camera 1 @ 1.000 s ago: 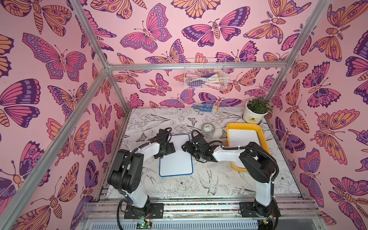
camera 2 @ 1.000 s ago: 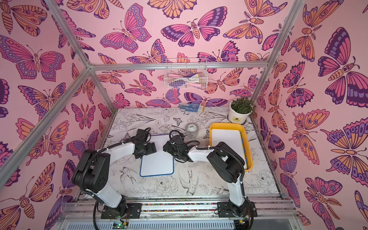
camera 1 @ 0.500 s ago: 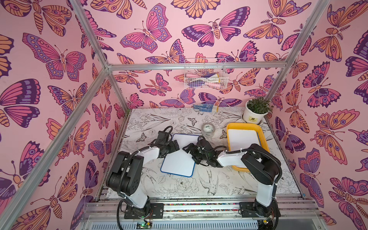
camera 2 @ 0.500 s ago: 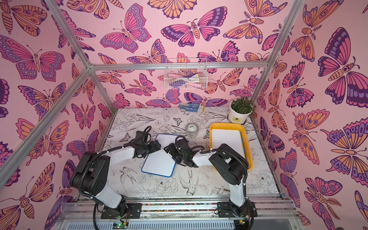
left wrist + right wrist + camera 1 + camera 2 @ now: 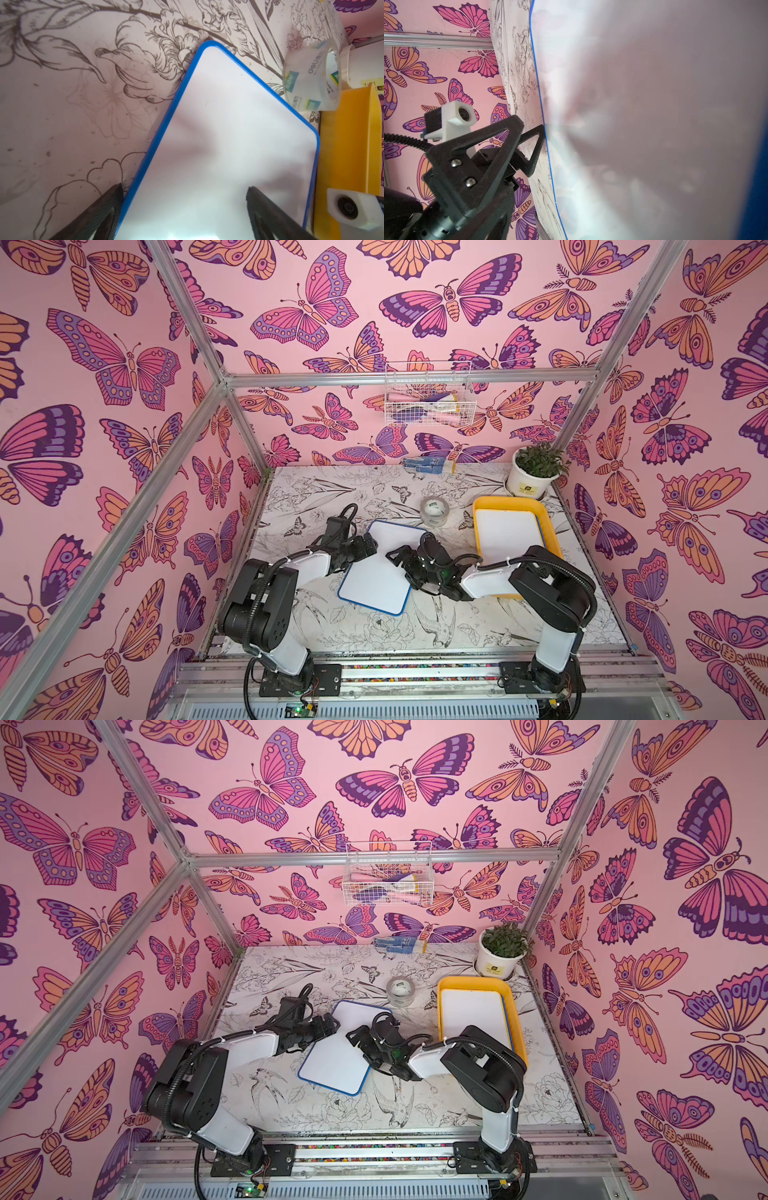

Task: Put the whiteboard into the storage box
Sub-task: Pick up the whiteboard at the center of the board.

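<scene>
The left arm (image 5: 307, 564) and right arm (image 5: 482, 585) wear glossy white link shells between black joint housings. Ribbed black cable (image 5: 406, 139) runs along them, cinched by white ties. The jaws are black hollow triangular frames held by silver screws (image 5: 456, 163), beside a white camera block (image 5: 455, 119). Black base plates (image 5: 328, 678) bolt to the silver rail (image 5: 415, 674) at the tabletop's (image 5: 353, 630) 6 o'clock edge.

The whiteboard (image 5: 380, 568) lies on the table (image 5: 374, 639), left of the storage box (image 5: 505, 502). A tape roll (image 5: 433, 511) stands behind it, a potted plant (image 5: 534, 472) behind the box.
</scene>
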